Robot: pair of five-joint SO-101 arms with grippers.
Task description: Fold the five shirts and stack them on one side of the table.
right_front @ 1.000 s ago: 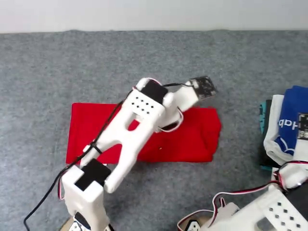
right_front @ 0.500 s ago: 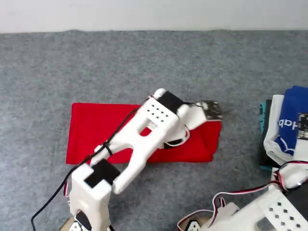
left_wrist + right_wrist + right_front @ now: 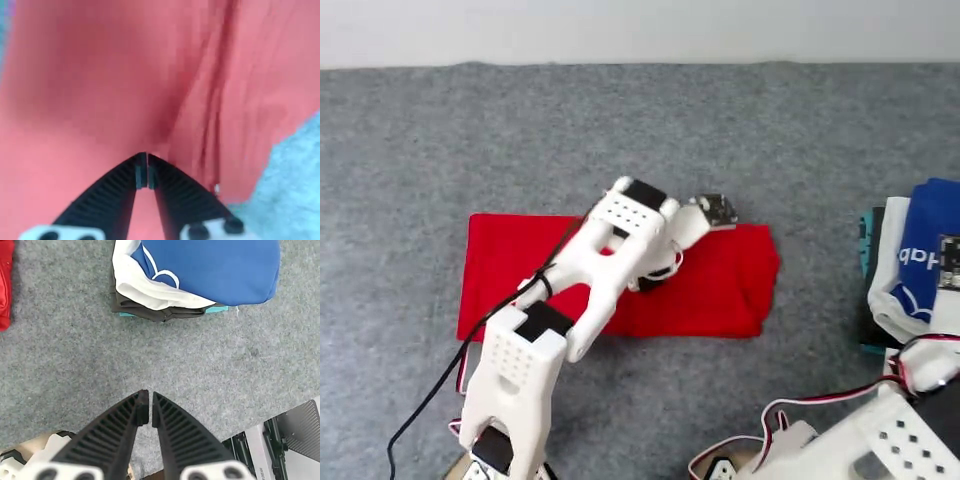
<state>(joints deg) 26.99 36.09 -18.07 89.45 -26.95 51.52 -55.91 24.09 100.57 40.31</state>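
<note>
Red shirt lies folded into a long flat strip at the middle of the grey worktop. My left jaws, closed tip to tip, sit low on its cloth near the middle. My right jaws, all but closed on nothing, hang over the worktop, with the stack of folded shirts just beyond them.

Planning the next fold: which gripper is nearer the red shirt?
Left. The left gripper is over the red shirt; the right gripper is off it, over mat by the folded stack.
</note>
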